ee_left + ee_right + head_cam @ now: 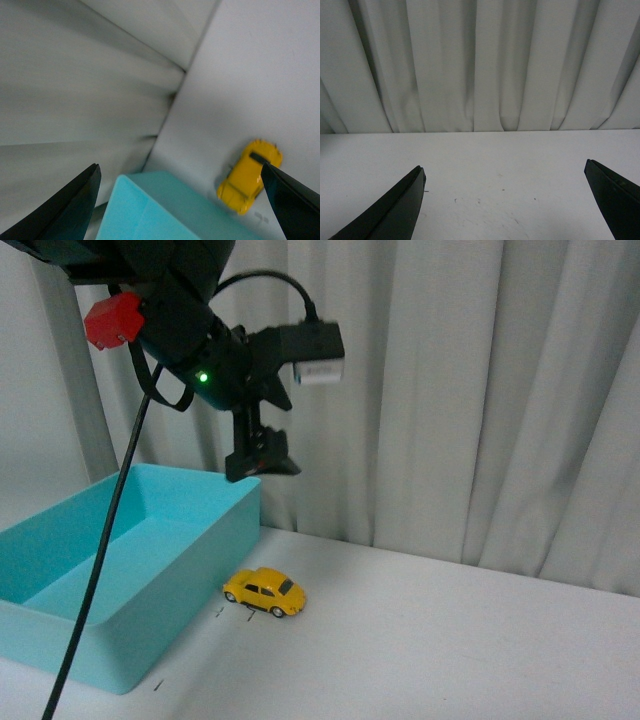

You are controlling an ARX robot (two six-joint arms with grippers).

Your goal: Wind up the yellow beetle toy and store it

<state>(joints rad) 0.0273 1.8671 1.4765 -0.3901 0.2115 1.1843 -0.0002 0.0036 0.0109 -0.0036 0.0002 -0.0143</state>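
Evidently poised for a grasp, the left gripper (262, 462) hangs splayed over the yellow beetle toy (264, 591) beside the teal bin (190, 560) at the table's (450, 640) left edge; the right gripper (503, 166) gapes too.

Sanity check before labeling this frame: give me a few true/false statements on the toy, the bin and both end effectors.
1. The yellow beetle toy is inside the teal bin. False: it stands on the table just outside the bin's wall.
2. The left end effector is open and holds nothing. True.
3. The right end effector is shut on the toy. False: it is open, with only bare table between its fingers.
4. The left end effector hangs well above the toy, not touching it. True.
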